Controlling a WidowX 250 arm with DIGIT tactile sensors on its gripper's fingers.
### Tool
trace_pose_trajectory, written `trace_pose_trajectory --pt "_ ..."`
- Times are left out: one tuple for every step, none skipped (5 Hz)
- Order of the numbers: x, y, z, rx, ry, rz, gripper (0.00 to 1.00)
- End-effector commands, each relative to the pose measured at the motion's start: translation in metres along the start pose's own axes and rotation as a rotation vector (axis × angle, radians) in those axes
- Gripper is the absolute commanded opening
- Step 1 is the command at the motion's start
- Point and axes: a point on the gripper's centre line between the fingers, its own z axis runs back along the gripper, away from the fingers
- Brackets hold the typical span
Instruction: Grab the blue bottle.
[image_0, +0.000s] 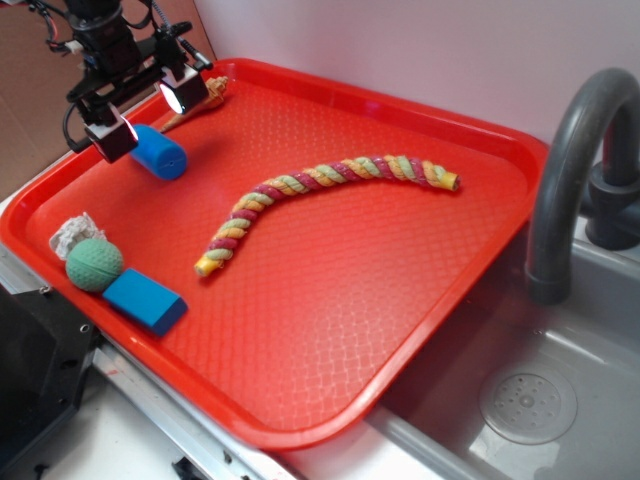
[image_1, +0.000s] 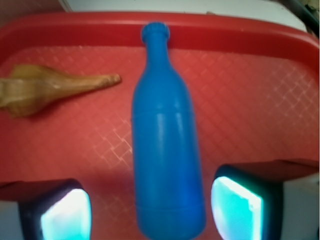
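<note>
i see the blue bottle (image_0: 160, 153) (image_1: 166, 145), bright plastic with a narrow capped neck, lying on its side in the upper left of the exterior frame, filling the wrist view's centre.

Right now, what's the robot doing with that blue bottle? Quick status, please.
End effector open, straddling the blue bottle. Bottle lying flat on red tray, not gripped yet. Nothing between pads and bottle.
</note>
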Motion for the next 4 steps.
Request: trace_pose_trajectory --pt "0.006 0.021 -0.014 0.014 -0.026 0.027 1.0" --pt "0.006 0.023 -0.026 0.03 -0.033 0.037 1.0" --pt "0.008 0.027 -0.033 0.039 -0.033 0.037 0.66" --pt "0.006 0.027 -0.035 0.04 -0.024 0.026 0.0"
